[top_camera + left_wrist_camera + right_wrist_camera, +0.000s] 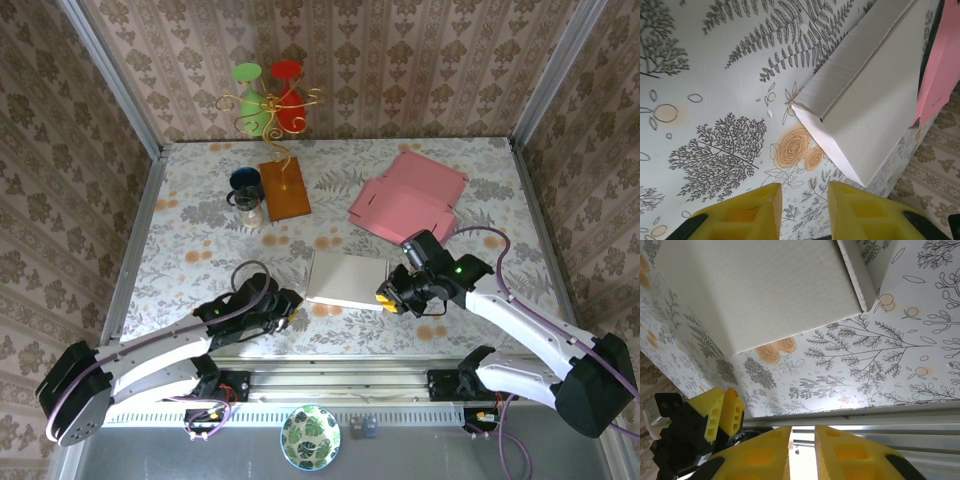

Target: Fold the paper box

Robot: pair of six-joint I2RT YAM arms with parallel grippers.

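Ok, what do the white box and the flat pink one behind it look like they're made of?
White box: probably matte corrugated cardboard; its face shows fine ribbing and a thick cut edge. Pink box: seemingly thin matte card, lying flat with creased flaps; hard to tell more from here.

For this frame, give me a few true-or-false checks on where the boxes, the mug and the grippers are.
1. The white box lies on the table between the two grippers. True.
2. The left gripper is clamped on the white box. False: its jaws stand apart with nothing between them.
3. The pink box lies farther from the arms than the white box. True.
4. The mug stands on the pink box. False: it stands on the table beside the wooden board.
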